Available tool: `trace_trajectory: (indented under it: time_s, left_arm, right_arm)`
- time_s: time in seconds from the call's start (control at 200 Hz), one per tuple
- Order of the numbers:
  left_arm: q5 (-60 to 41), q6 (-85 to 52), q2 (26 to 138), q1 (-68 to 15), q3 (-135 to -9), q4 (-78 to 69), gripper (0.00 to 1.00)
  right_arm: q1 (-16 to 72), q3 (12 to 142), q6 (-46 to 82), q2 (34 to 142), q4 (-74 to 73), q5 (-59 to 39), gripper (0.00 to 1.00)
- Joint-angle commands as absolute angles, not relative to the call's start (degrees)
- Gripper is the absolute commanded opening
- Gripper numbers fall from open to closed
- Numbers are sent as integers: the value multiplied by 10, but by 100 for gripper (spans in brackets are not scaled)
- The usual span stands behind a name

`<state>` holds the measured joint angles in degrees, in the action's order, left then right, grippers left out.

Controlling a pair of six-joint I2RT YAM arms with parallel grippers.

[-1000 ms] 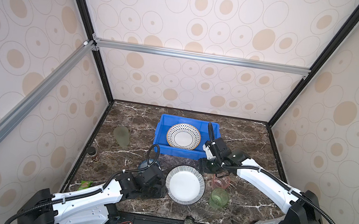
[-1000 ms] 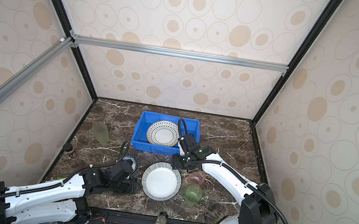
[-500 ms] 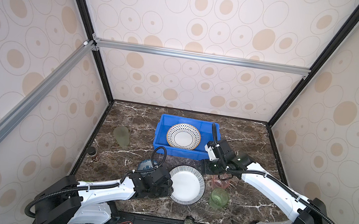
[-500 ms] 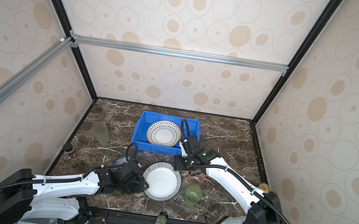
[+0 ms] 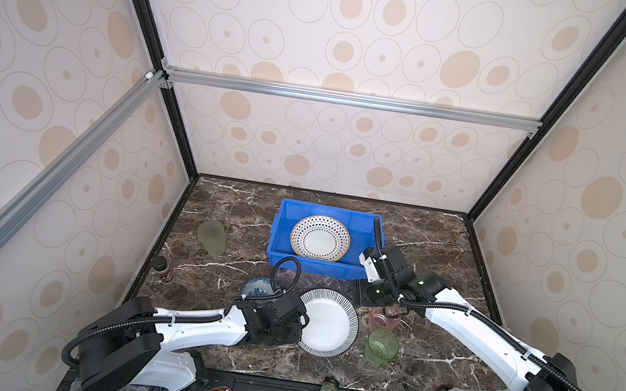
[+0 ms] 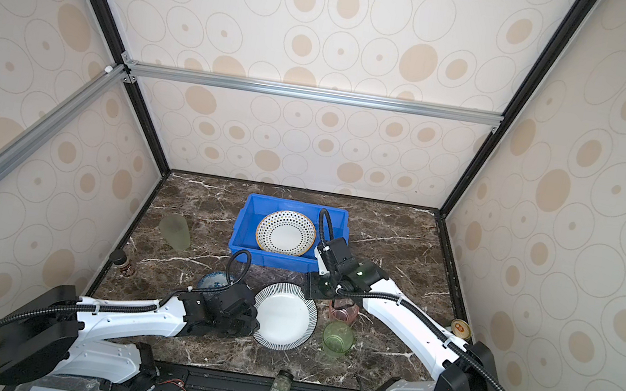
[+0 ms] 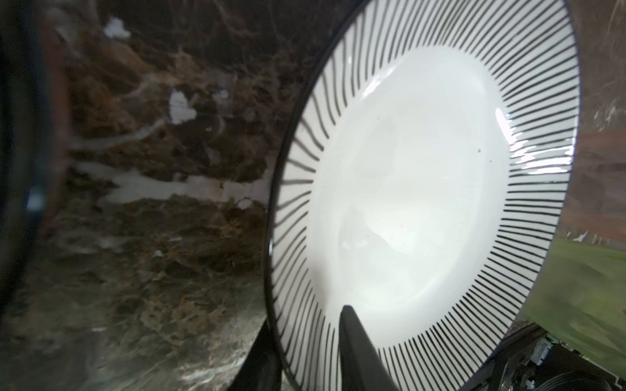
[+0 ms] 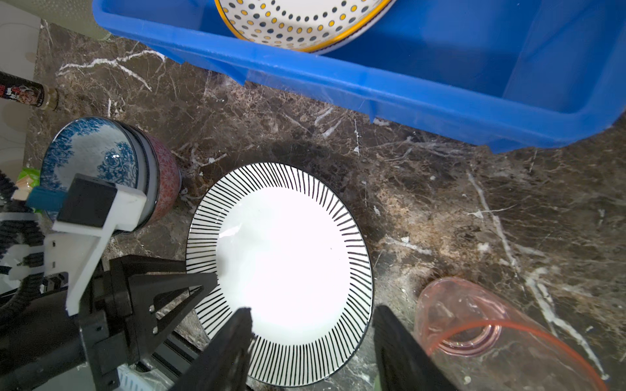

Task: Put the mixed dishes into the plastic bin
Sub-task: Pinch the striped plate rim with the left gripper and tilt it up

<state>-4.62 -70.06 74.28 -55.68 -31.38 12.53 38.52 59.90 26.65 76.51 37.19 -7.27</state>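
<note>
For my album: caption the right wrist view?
Open right claw above the striped plate; left claw closes around its rim, blue bin beyond.

Two arms, same build: left arm point(image 5: 195, 324), right arm point(image 5: 479, 335). Glossy white tube links, bulky black joint housings. Ribbed black conduit loops off each shoulder and wrist. Left gripper point(image 5: 302, 323) is matte black; its fingers point(image 8: 169, 279) are triangular with open cutouts and small screws. A white bracket point(image 8: 81, 257) carries a black camera block.
</note>
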Motion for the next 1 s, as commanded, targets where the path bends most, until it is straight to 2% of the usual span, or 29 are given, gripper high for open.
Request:
trace_trajectory:
  time_s: [0.0,0.12,0.23,0.996]
  left_arm:
    - [-40,-709,759,-564,-334,127,22]
    - [-39,-705,775,-563,-341,133,13]
    - [-31,-696,788,-564,-355,148,0]
    - [109,-627,738,-542,-469,327,0]
  right_arm:
    - [387,591,265,748,373,-68,60]
    - [387,588,264,740,374,-64,60]
    - [387,585,263,735,376,-57,60]
    - [386,590,259,725,381,-43,60]
